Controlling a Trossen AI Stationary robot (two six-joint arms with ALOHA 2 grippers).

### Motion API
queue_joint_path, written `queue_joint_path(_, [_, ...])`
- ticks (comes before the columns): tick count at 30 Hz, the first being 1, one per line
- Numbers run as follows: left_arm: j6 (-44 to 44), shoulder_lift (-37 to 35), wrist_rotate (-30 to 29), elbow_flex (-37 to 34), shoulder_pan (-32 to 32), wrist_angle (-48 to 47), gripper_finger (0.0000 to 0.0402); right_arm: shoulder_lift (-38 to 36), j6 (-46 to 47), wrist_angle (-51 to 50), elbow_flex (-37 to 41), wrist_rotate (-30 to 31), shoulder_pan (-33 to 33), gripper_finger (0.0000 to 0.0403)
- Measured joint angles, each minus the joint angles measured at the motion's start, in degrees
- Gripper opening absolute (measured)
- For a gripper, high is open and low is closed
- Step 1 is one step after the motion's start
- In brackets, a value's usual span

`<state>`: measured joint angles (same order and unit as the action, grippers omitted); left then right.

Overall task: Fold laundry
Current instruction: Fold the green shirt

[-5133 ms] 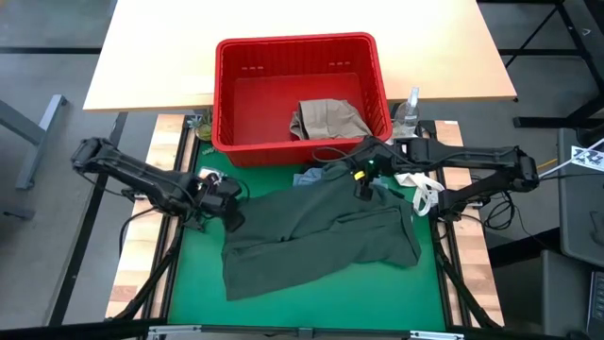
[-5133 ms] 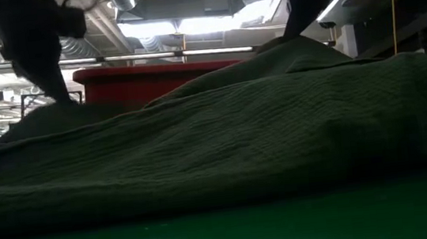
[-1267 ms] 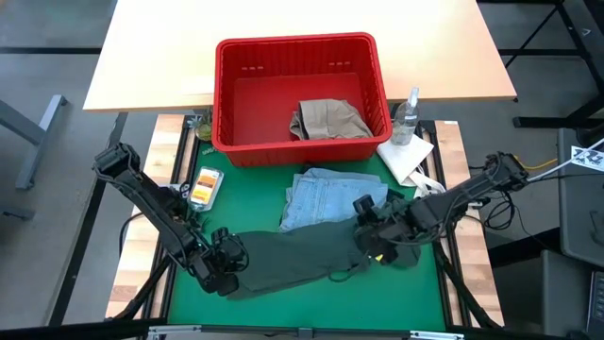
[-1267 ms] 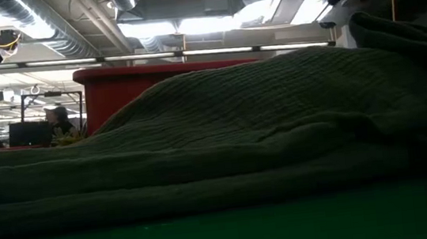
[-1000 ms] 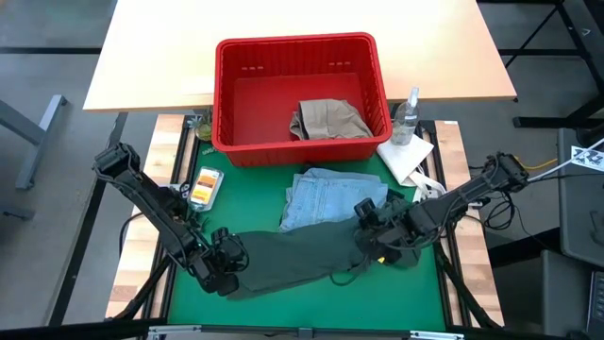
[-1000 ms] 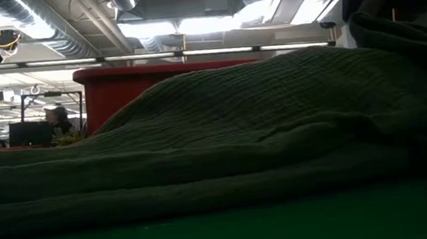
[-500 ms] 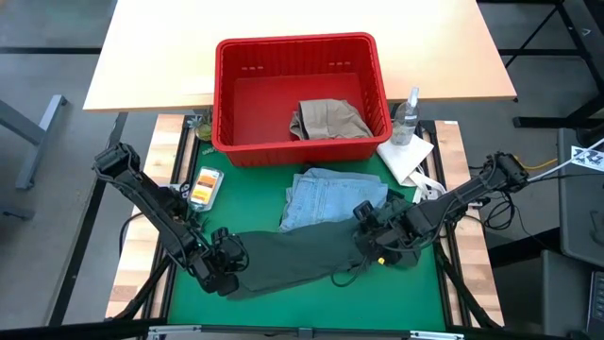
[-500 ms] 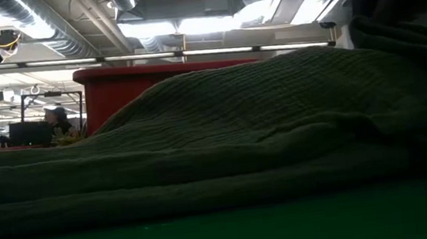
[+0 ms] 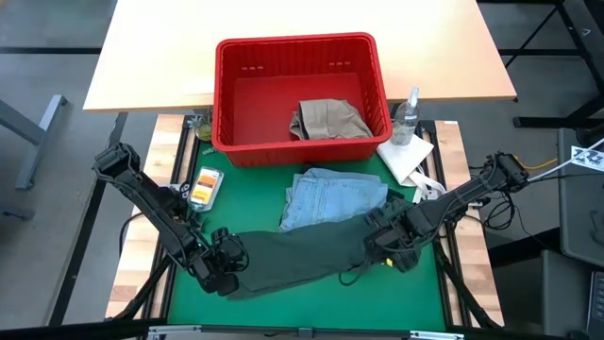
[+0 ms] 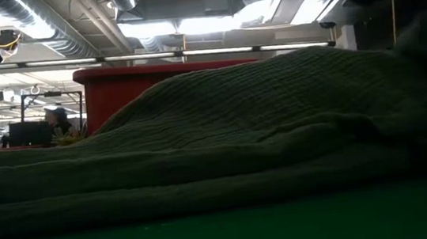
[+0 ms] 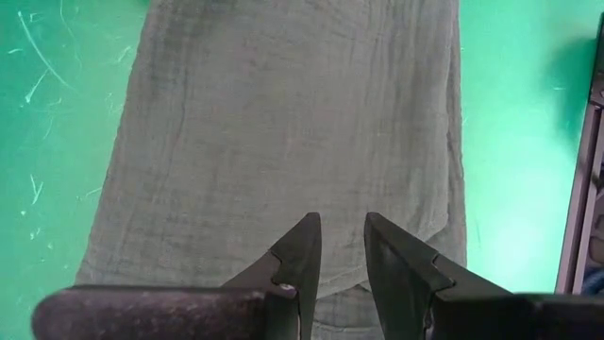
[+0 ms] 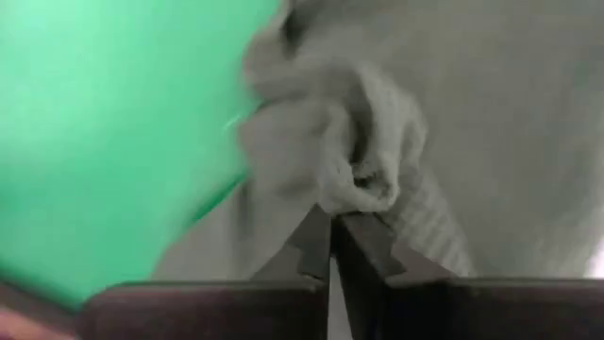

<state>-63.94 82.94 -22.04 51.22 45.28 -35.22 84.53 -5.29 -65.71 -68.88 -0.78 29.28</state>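
Three garments: one dark olive green crinkled cloth point(image 9: 293, 257), one light blue denim piece point(image 9: 330, 198), one beige khaki piece point(image 9: 327, 119).
Olive cloth lies rumpled on the mat; right gripper point(image 9: 385, 249) pinches its edge, left gripper point(image 9: 226, 269) slightly parted.

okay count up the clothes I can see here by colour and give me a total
Olive: 1, the olive piece on the mat
Light blue: 1, the denim on the mat
Beige: 1, the khaki piece in the basket
Total: 3
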Motion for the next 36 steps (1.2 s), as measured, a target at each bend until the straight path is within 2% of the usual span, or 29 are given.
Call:
queue_joint_path(5, [0.0,0.0,0.0,0.0,0.0,0.0,0.008,-0.02,4.25,-5.55,0.0,-7.88,0.0,0.0008])
queue_joint_path(10, [0.02,0.0,0.0,0.0,0.0,0.0,0.008,-0.02,9.87,-8.86,-0.02,-13.74,0.0,0.0023])
queue_joint_path(16, [0.03,0.0,0.0,0.0,0.0,0.0,0.008,-0.02,18.02,-12.06,-0.02,-19.44,0.0,0.0016])
queue_joint_path(22, [0.04,0.0,0.0,0.0,0.01,0.0,0.008,-0.02,20.36,-12.44,-0.02,-21.0,0.0,0.0009])
queue_joint_path(27, [0.04,0.0,0.0,0.0,0.0,0.0,0.008,-0.02,20.45,-12.8,-0.04,-20.46,0.0,0.002])
queue_joint_path(31, [0.04,0.0,0.0,0.0,0.0,0.0,0.008,-0.02,20.47,-16.87,-0.07,-20.04,0.0,0.0042])
queue_joint_path(36, [0.04,0.0,0.02,0.0,0.02,0.0,0.008,-0.02,21.93,-22.26,-0.07,-19.84,0.0,0.0089])
